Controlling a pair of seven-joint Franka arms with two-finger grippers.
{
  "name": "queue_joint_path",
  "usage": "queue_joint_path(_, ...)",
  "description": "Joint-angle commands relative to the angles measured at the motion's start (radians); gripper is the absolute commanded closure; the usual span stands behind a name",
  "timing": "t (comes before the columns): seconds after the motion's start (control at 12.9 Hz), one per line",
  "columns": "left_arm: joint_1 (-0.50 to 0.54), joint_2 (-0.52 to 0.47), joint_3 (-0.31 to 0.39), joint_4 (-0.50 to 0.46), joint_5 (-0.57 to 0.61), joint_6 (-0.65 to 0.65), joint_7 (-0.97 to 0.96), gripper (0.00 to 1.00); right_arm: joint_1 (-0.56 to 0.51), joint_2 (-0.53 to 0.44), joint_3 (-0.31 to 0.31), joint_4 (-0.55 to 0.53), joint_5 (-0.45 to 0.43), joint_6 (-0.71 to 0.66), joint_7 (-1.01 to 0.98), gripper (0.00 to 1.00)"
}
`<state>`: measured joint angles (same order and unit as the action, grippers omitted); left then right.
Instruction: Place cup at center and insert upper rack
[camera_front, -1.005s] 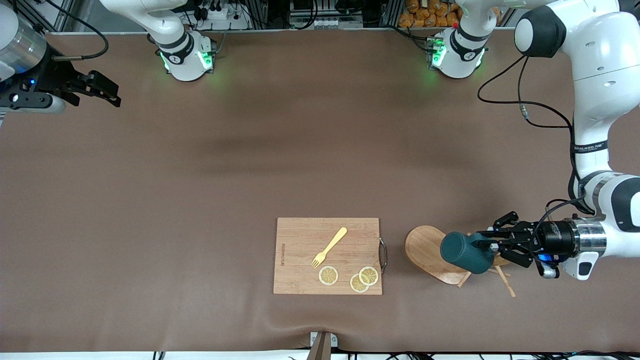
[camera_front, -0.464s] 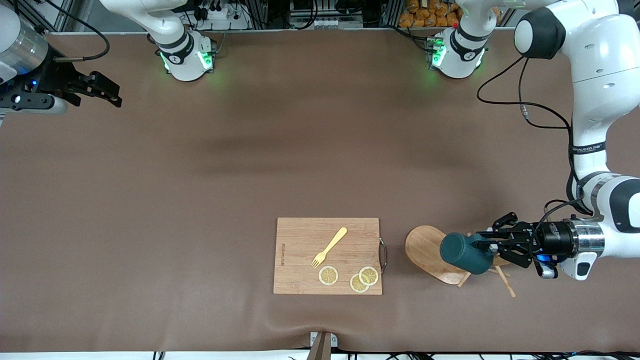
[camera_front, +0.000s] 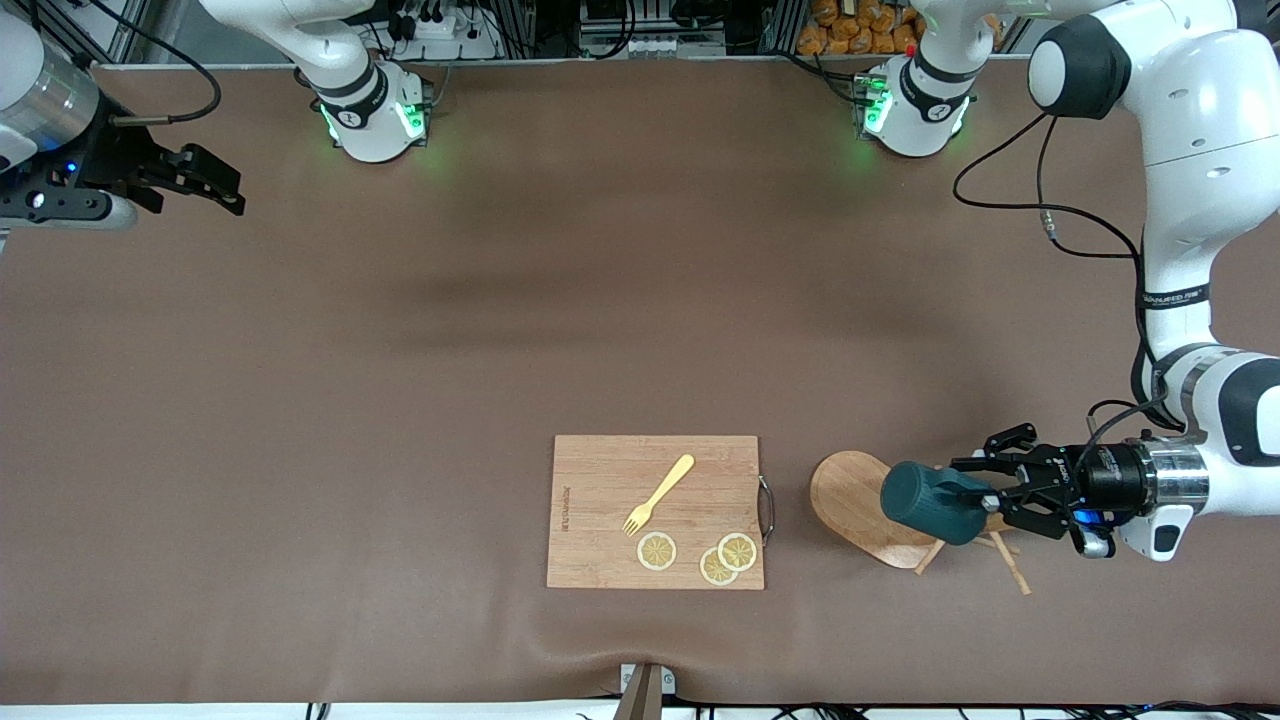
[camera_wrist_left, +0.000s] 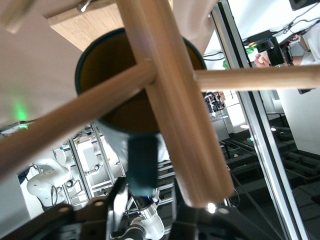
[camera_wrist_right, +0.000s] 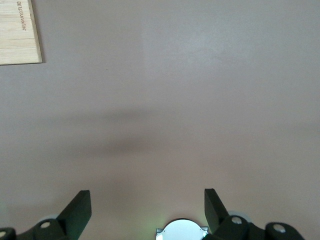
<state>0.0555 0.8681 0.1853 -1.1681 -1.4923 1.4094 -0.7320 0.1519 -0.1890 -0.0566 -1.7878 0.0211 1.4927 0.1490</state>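
Cup: small dark teal ribbed mug (camera_front: 928, 503), on its side on the rack, near the bench's front edge.
Rack: light wooden mug tree (camera_front: 860, 505), upright.
Left hand (camera_front: 990, 489): at the mug's handle; grip unclear.
Right hand (camera_front: 228, 186): spread, waiting.
Writing: cutting board's (camera_front: 610, 480) print unreadable.

Mug tree (camera_front: 865, 505) post and pegs: partly covered by the cup (camera_front: 932, 503) in the front view; parts showing below and to the right of it.
Mug tree base: edge toward the left arm's end hidden under the cup.
Cup handle: covered by the left gripper (camera_front: 990, 490) in the front view; blurred in the left wrist view.
Left gripper grip on the handle: cannot tell.
Cup interior (camera_wrist_left: 131, 107): crossed by post and pegs, partly blocked.
Right gripper (camera_wrist_right: 145, 210): fingertips only, body cut off by the wrist picture's edge.
Cutting board (camera_wrist_right: 19, 32): one corner only in the right wrist view.
Cutting board lettering: too small to read.
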Motion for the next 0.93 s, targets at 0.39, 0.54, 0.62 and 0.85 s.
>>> queue_joint_path(0.39,0.020,-0.020,-0.007,0.011,-0.032,-0.015,0.008,0.00,0.003,-0.015,-0.002,-0.012,0.003,0.007,0.008,0.00)
queue_joint_path(0.54,0.021,-0.035,-0.007,0.012,-0.032,-0.015,0.008,0.00,0.003,-0.014,-0.002,-0.012,0.003,0.009,0.008,0.00)
queue_joint_path(0.62,0.023,-0.044,-0.004,0.012,-0.031,-0.015,0.006,0.00,0.001,-0.015,-0.002,-0.012,0.003,0.009,0.008,0.00)
queue_joint_path(0.85,0.026,-0.089,0.008,0.012,-0.005,-0.015,0.005,0.00,0.001,-0.015,-0.002,-0.012,0.003,0.011,0.008,0.00)
